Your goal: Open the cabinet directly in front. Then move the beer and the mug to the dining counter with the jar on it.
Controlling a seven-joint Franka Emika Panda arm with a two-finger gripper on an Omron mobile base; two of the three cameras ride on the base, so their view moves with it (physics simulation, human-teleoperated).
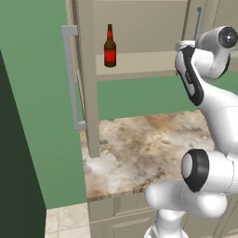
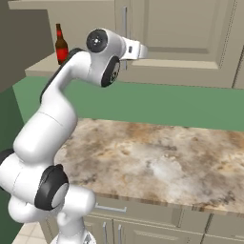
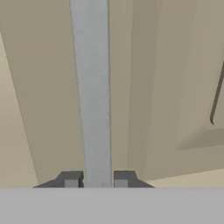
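At cabinet [image 1: 139,28]: left door swung open, right door shut.
Gripper [image 3: 92,180]: fingers narrow, straddling right door's handle [image 3: 92,87].
Beer [image 1: 110,47]: upright on shelf.
Remaining: right door, both transfers.

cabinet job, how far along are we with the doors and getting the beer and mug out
Done: the cabinet's left door is swung open, showing the beer on the shelf. In hand: the gripper has its fingers either side of the right door's grey handle, that door still closed. Left: pull it open, then carry beer and mug to the dining counter.
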